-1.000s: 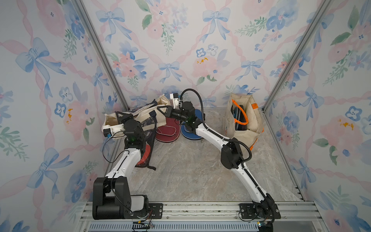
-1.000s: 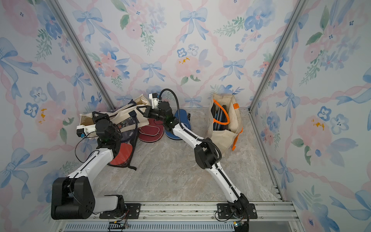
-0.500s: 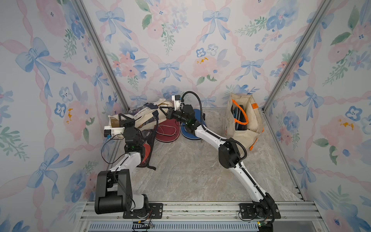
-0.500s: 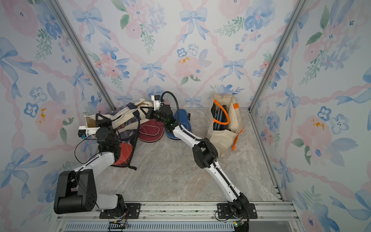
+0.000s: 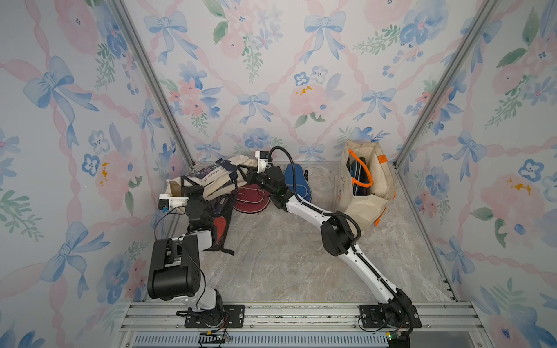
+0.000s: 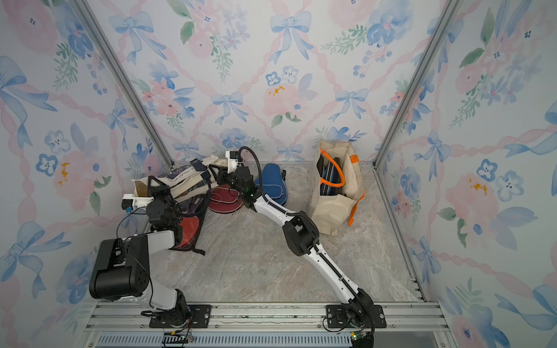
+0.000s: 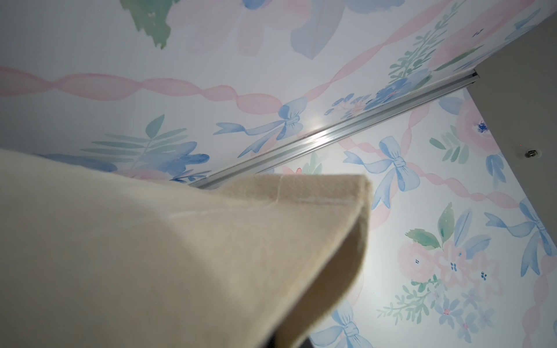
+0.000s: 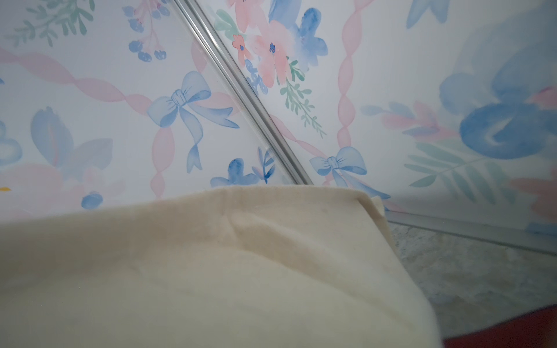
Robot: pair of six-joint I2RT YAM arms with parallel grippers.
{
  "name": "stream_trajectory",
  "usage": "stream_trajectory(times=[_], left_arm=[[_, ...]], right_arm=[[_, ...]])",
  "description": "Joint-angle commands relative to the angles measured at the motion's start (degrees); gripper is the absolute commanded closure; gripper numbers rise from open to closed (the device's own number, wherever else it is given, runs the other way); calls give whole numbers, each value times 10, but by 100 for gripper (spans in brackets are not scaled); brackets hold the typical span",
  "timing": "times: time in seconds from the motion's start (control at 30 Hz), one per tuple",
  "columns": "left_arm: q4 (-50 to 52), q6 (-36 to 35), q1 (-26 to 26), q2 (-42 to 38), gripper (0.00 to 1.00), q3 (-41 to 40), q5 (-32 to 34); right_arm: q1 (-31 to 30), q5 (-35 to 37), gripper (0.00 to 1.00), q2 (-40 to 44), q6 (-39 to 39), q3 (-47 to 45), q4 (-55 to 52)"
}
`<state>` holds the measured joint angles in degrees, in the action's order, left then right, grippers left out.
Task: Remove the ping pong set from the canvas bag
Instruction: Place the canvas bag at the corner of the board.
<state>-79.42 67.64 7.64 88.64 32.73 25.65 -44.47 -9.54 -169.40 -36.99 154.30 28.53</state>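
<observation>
Nearest us, the black mesh pouch (image 5: 221, 227) with its red paddle lies by the soft canvas bag (image 5: 208, 177). Its loose strap could catch and drag. Our left gripper (image 5: 193, 189) is pressed together on floppy bag cloth, which could slip free. Farther back, the round maroon case (image 5: 253, 200) and blue case (image 5: 297, 180) lie outside the bag. We cannot tell if our right gripper (image 5: 249, 176) is spread.

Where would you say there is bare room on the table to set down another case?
Free: the table stretch between left arm, right arm and front rail; the strip before the standing tote. Crowded: back left, around canvas bag, maroon case, blue case, mesh pouch.
</observation>
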Motion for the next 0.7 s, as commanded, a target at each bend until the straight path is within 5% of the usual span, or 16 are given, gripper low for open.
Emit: stream_trajectory(times=[0.0, 0.07, 0.23, 0.33, 0.67], left_arm=[[-40, -28, -2, 3, 94, 9, -37], [-37, -48, -1, 5, 80, 17, -42], [13, -92, 8, 7, 23, 47, -78], [30, -124, 12, 6, 3, 59, -110], [149, -241, 14, -20, 2, 141, -229]], right_arm=[[25, 46, 45, 0, -29, 8, -14], [31, 35, 33, 7, -46, 7, -16], [39, -12, 16, 30, -74, 4, -16], [36, -37, 6, 39, -76, 4, -9], [37, -100, 3, 83, -97, -55, 36]])
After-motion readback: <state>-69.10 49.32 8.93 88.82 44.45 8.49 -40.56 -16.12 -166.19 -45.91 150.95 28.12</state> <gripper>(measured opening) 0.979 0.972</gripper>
